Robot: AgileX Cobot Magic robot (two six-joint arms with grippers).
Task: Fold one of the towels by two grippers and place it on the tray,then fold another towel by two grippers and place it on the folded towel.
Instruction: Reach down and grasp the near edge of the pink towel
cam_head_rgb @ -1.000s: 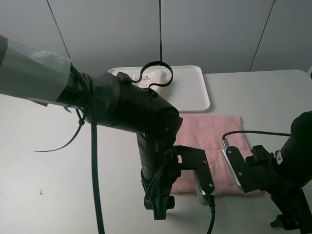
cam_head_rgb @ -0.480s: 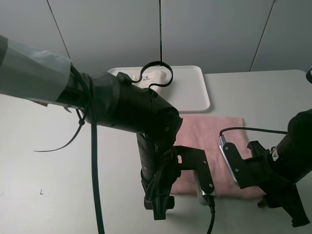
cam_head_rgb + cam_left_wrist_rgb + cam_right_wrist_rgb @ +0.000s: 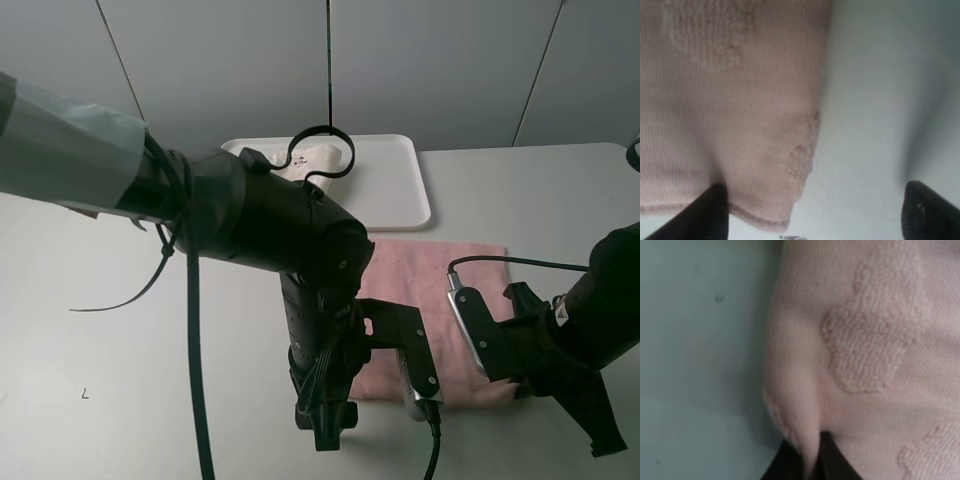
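1. The pink towel (image 3: 430,285) lies flat on the worktop (image 3: 540,190). In the high view it sits at 5 o'clock from the tray (image 3: 395,195), near it but not touching.
2. The cream towel (image 3: 305,160) rests on the tray and is largely hidden behind the left arm.
3. The left tool (image 3: 815,215) is released, with its jaws spread wide at the pink towel's 7 o'clock corner. One finger (image 3: 710,212) stands over the hem and the other over bare worktop, so the corner lies between them.
4. The right tool (image 3: 807,462) is clenched at the pink towel's 5 o'clock corner. It grasps a raised ridge of cloth at the towel's edge, pinched between its fingers.
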